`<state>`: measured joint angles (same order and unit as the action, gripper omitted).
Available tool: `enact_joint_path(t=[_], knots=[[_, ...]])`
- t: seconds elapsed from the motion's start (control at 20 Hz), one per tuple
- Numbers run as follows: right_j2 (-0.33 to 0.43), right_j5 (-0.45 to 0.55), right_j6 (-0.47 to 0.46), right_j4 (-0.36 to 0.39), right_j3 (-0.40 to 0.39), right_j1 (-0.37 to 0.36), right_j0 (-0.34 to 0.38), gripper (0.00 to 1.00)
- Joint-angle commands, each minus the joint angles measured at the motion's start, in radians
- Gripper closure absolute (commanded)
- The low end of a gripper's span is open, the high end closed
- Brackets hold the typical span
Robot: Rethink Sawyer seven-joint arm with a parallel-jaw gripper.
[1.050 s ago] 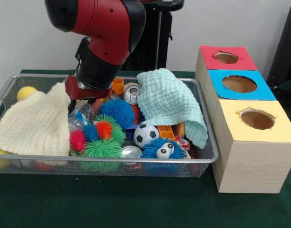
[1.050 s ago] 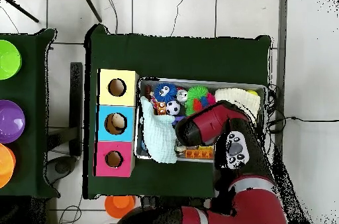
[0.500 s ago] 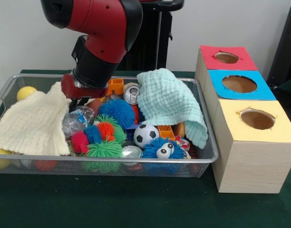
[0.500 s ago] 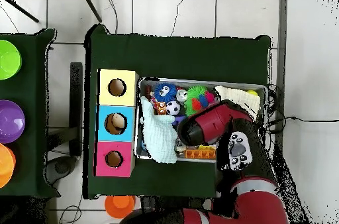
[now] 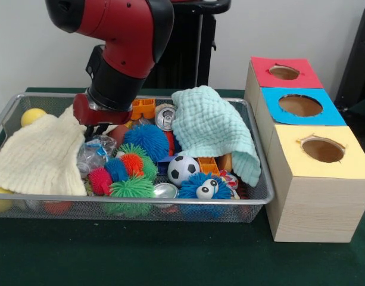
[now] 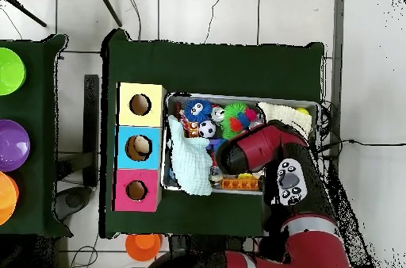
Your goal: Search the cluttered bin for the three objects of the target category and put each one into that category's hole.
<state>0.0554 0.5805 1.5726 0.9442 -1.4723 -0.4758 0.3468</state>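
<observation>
A wire bin holds a heap of toys and two cloths. A cream cloth covers its left part and a mint cloth drapes over the right. Between them lie blue, green and red spiky balls, a soccer ball, a blue fuzzy toy with eyes, a drink can, an orange block and crumpled clear plastic. My gripper hangs low at the cream cloth's right edge, above the plastic. In the overhead view the arm hides it.
Three boxes stand right of the bin, each with a round hole: red, blue and yellow. A yellow ball lies at the bin's far left corner. Coloured bowls sit on a separate table in the overhead view.
The gripper has moved slightly left and up along the cream cloth's edge. The clear plastic now shows more, and the spiky balls have shifted a little.
</observation>
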Motion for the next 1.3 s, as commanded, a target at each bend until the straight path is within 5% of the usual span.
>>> enact_joint_path(t=[0.05,0.85,1.3], knots=[[0.082,-0.064,-0.043,0.002,-0.021,0.038,0.032,1.00],[0.107,-0.071,-0.048,-0.015,-0.054,0.011,0.048,1.00],[0.282,-0.053,-0.183,-0.135,-0.245,-0.141,0.211,1.00]])
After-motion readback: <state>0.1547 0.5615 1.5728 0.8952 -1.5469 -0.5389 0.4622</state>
